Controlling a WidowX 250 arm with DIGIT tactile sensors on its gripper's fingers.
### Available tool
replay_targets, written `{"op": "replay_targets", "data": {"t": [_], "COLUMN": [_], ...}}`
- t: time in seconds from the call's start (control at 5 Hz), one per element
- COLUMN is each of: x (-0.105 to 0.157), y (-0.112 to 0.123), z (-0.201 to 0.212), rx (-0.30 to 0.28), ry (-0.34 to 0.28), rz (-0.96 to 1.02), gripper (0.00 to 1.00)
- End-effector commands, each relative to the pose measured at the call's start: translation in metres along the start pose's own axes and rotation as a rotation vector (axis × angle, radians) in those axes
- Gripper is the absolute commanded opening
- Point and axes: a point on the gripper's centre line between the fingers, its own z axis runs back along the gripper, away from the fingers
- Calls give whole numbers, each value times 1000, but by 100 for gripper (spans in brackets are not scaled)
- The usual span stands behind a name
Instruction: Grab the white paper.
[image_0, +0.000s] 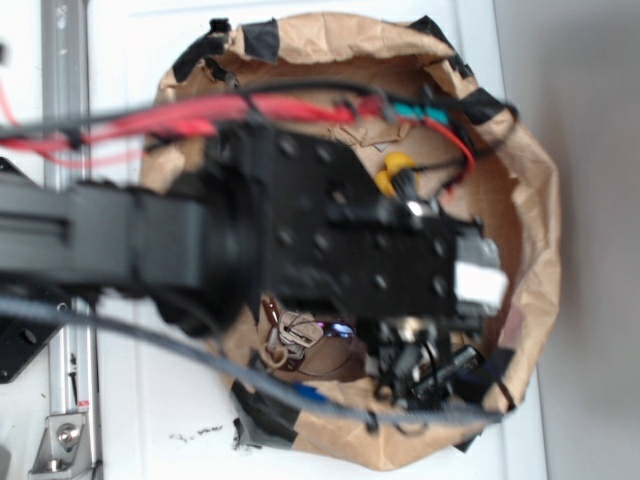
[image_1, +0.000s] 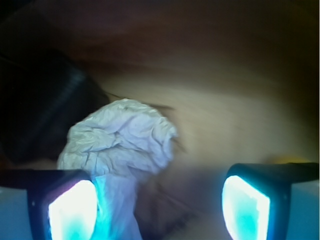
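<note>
In the wrist view the white paper (image_1: 120, 142) is a crumpled wad with grey creases, lying on the brown bag floor. It sits just ahead of my gripper (image_1: 159, 205) and leans against the left finger (image_1: 72, 210). The right finger (image_1: 246, 205) stands far from it, with a wide gap between the two. The gripper is open. In the exterior view the black arm (image_0: 330, 235) reaches down into the brown paper bag (image_0: 535, 240) and hides the paper.
The bag's walls ring the arm on all sides. A yellow toy (image_0: 397, 168) lies near the bag's far wall. Black clutter (image_0: 430, 365) and a small brown item (image_0: 290, 340) lie at the near side. Red cables (image_0: 200, 118) cross above.
</note>
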Motion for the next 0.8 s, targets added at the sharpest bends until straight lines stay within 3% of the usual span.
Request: {"op": "replay_targets", "data": {"t": [0.0, 0.2, 0.4, 0.6], "x": [8, 15, 16, 10], "y": [-22, -22, -27, -30], "z": [17, 6, -17, -25], "rx": [-126, -97, -127, -117], "ry": [-133, -150, -73, -19], "rz": [-64, -33, -25, -15], "gripper": [100, 100, 100, 56]}}
